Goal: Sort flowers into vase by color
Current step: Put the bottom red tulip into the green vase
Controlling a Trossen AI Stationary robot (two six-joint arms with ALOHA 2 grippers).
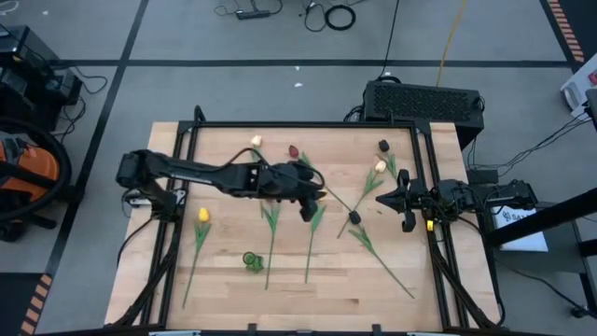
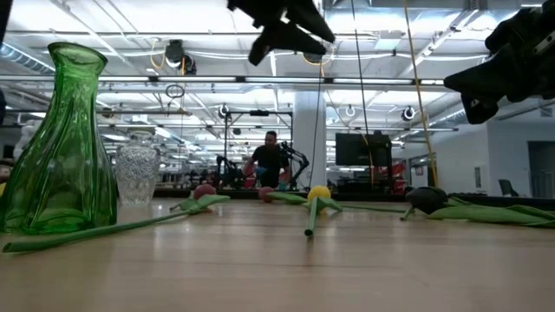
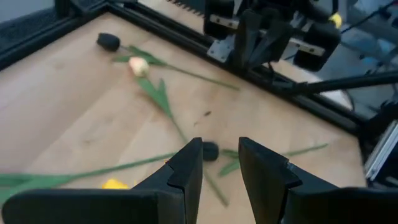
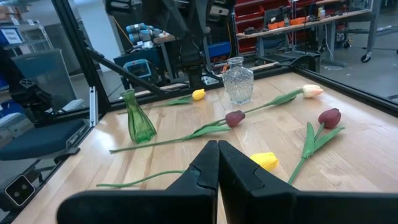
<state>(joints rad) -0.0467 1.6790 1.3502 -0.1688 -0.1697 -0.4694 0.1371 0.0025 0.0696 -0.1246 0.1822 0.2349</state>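
Wooden desk strewn with tulips, none yet in a vase

Wooden desk (image 1: 233, 289) carries the flowers, all lying flat: a yellow tulip (image 1: 203, 216) left of centre in the high view, a cream tulip (image 1: 256, 141) and a dark red tulip (image 1: 293, 149) near the upper edge, and a dark maroon tulip (image 1: 354, 217) right of centre. The green vase (image 1: 250, 259) sits low in that frame; the clear glass vase (image 4: 238, 79) shows in the right wrist view.

The left gripper (image 1: 308, 213) hangs above the desk's middle, fingers partly apart and holding nothing, with the maroon head just ahead of it. The right gripper (image 1: 384, 200) waits at the right edge, fingers pressed together and empty.

Judged from this, a pick is being lined up; next the left gripper must descend over a stem and close on it
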